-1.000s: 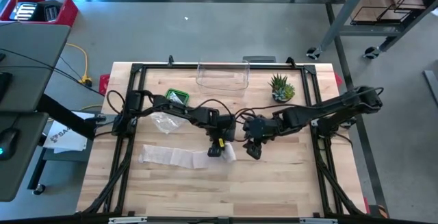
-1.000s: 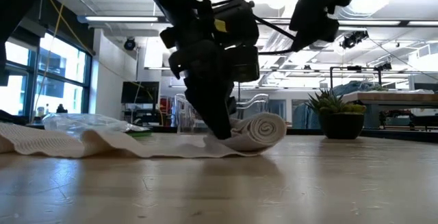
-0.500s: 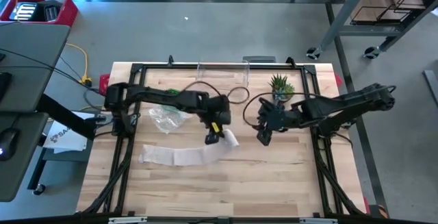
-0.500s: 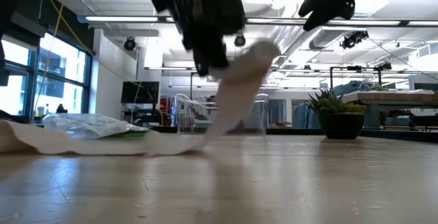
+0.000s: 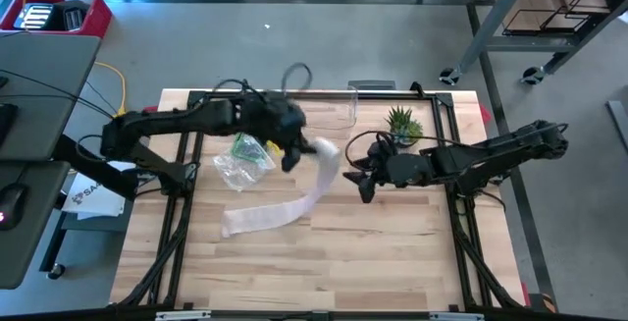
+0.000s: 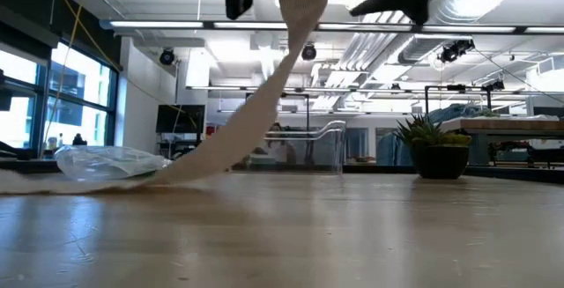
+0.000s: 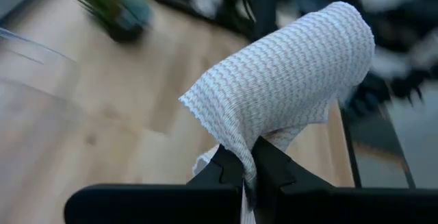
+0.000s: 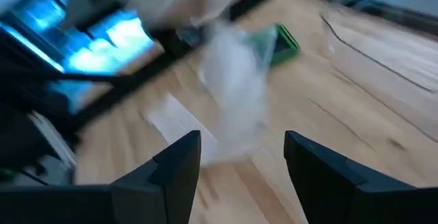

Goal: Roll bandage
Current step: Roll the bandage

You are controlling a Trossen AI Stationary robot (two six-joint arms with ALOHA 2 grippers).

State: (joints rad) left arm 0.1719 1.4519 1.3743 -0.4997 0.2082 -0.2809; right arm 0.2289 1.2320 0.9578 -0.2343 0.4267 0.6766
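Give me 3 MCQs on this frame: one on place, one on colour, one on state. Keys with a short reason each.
1. Where is the potted plant?
A. at the table's far edge, right of the clear container
B. at the near left corner
C. inside the container

2. What colour is the bandage?
A. blue
B. white
C. red

3. How does the left gripper stand?
A. wide open above the table
B. shut on the plastic bag
C. shut on the bandage, lifted, with the tail trailing to the table

Key: 1 A, the high view shows the plant beside the container at the back. 2 B, white fabric in the high and left wrist views. 3 C, the wrist view shows fingers pinching the fabric; the low view shows the strip hanging down to the wood.
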